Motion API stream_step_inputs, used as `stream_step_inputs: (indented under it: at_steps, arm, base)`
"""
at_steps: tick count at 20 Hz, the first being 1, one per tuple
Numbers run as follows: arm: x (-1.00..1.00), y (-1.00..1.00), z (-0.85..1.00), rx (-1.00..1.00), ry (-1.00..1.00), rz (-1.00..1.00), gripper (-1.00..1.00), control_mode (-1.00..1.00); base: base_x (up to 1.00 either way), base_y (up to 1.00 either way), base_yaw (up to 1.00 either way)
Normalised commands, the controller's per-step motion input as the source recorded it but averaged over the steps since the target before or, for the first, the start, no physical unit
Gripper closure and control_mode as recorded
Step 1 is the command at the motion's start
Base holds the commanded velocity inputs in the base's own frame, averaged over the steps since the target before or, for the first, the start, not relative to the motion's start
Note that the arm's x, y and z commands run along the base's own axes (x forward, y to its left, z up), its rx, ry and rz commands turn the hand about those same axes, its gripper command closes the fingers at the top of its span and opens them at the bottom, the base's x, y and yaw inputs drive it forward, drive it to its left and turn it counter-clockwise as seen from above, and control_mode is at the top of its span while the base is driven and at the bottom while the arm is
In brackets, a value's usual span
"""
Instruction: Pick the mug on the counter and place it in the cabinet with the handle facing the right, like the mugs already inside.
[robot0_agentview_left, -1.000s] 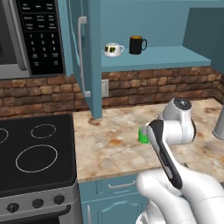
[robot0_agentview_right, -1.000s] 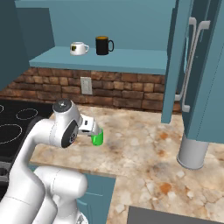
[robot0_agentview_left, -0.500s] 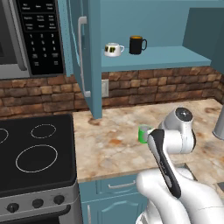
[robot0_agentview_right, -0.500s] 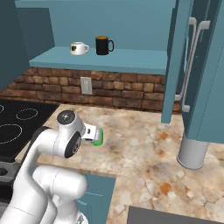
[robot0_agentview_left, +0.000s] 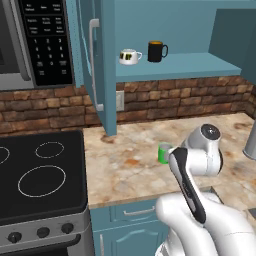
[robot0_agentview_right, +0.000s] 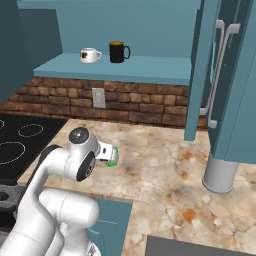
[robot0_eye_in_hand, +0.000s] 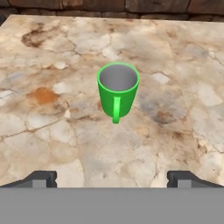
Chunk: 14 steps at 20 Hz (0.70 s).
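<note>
End effector (robot0_eye_in_hand: 112, 177) spread wide and empty, its two dark fingertips (robot0_eye_in_hand: 40, 178) at either side of the hand view, short of the green mug (robot0_eye_in_hand: 117, 89). Mug upright on the marbled bench (robot0_eye_in_hand: 52, 65), untouched, its loop handle (robot0_eye_in_hand: 116, 110) turned toward the camera. From the base views, the white arm (robot0_agentview_left: 192, 165) is folded low over the bench's front edge, wrist level with the mug (robot0_agentview_left: 164, 153), hand aimed toward the brick wall (robot0_agentview_left: 170, 100). Above, the cabinet (robot0_agentview_right: 125, 67) shelf bears a white mug (robot0_agentview_right: 90, 55) and a black mug (robot0_agentview_right: 118, 52).
</note>
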Motion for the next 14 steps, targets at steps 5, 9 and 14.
stream_step_inputs:
  at_steps: [5, 9, 14]
  arm:
    - [0.17, 0.0, -0.16, 0.0, 0.0, 0.0, -1.0, -1.0]
    - [0.13, 0.0, -0.34, 0.0, 0.0, 0.0, -1.0, -1.0]
    - [0.15, 0.0, -0.39, 0.0, 0.0, 0.0, -1.0, -1.0]
  base:
    - [0.0, 0.0, 0.0]
    - [0.0, 0.0, 0.0]
    - [0.0, 0.0, 0.0]
